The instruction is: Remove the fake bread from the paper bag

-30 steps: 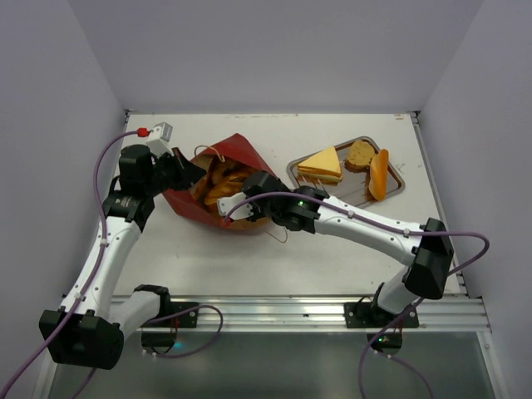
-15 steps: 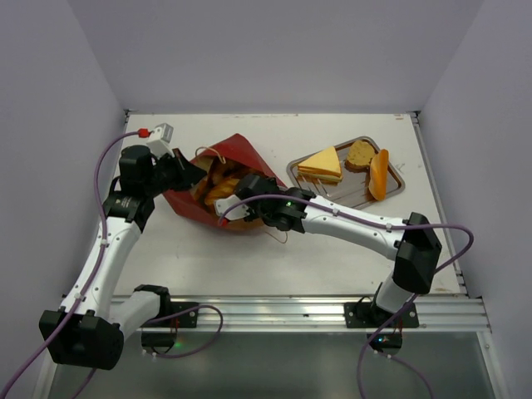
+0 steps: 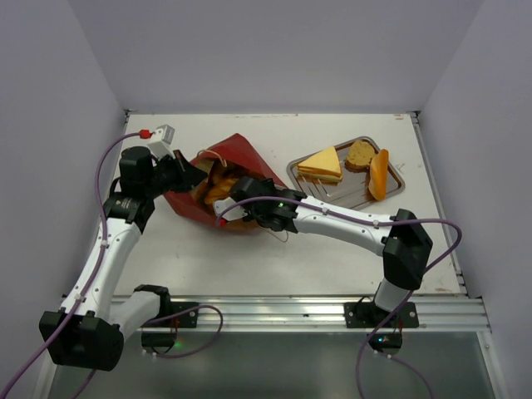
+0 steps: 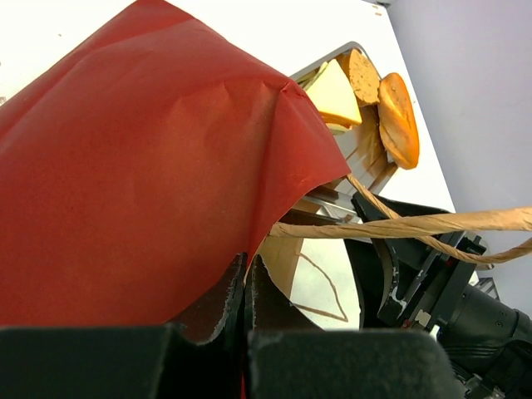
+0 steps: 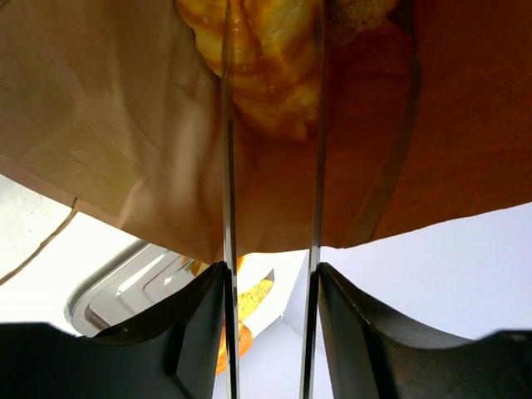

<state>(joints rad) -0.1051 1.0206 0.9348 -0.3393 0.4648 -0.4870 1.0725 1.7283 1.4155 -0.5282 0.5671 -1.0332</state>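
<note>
We find the right end effector (image 5: 272, 33) reaching into the mouth of the paper bag (image 3: 241, 150), its two fingers apart with a glossy golden roll (image 5: 274, 75) showing between them against the bag's brown lining; whether either finger touches the roll we cannot tell. The left end effector (image 4: 247, 283) sits at the bag's left rim, its fingers together and clamped on the red paper, holding that edge up. A twisted string handle (image 4: 416, 223) hangs loose across the bag's opening. Part of the fake bread (image 3: 218, 184) lies inside the bag as a golden heap at the mouth. To the right of the bag, apart from it, a steel tray (image 3: 349, 191) carries three more pieces – a yellow-topped sandwich wedge (image 3: 322, 164), a brown round slice (image 3: 360, 155) and an orange oval roll (image 3: 378, 174). The bag lies on its side on the white tabletop (image 3: 249, 258), with its mouth turned towards the arms' bases.
</note>
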